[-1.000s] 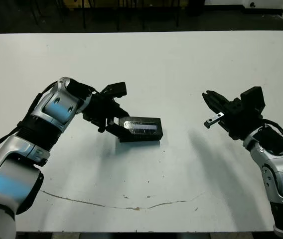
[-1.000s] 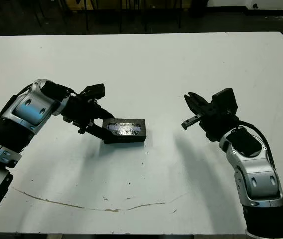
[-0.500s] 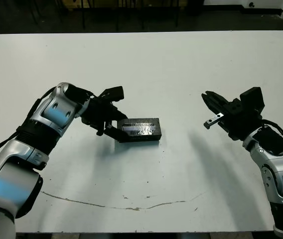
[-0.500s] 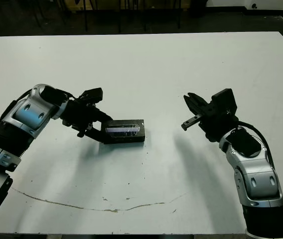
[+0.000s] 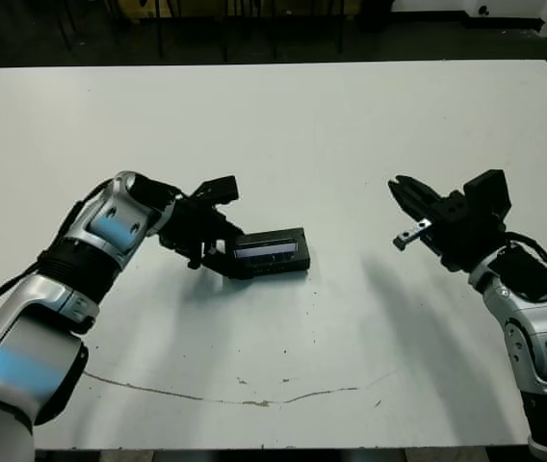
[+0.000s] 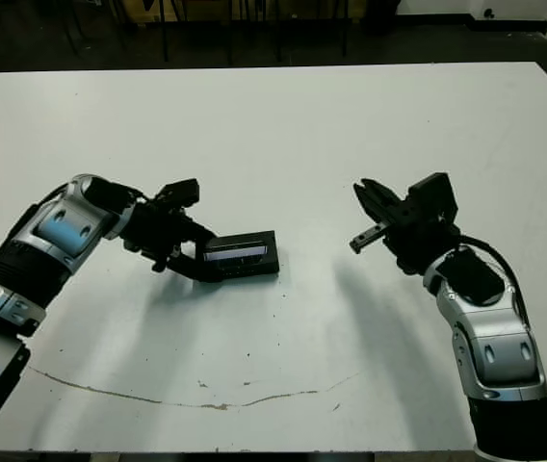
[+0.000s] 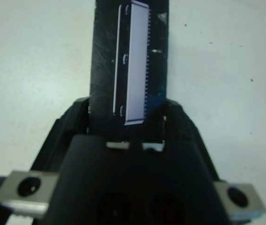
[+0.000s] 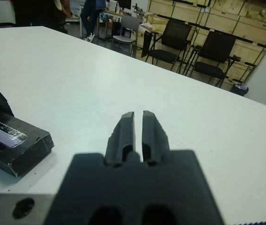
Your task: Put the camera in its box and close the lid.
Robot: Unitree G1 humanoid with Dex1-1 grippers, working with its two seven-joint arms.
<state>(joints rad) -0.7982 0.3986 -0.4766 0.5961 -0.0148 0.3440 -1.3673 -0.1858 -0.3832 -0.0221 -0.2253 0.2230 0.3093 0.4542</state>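
Observation:
A black block lies near the table's middle: the lid (image 5: pixel 270 252), with its silvery strip facing up, sits flat over the box (image 5: pixel 283 269), of which only a dark side wall shows. My left gripper (image 5: pixel 227 258) is shut on the lid's left end. In the left wrist view its fingers (image 7: pixel 72 119) flank the slab (image 7: pixel 133 61). The camera is hidden from every view. My right gripper (image 5: pixel 401 185) hangs above the table to the right of the block, shut on nothing, with its fingertips (image 8: pixel 127 117) nearly touching.
A thin brown crack line (image 5: pixel 235 395) runs across the white table (image 5: pixel 331 125) near its front edge. Beyond the far edge stand black chairs (image 8: pixel 170 42) and a person (image 8: pixel 93 11), well away from the arms.
The end of the lid held by my left gripper has come down, so the slab now lies flat and low on the box. The right arm has stayed where it was.

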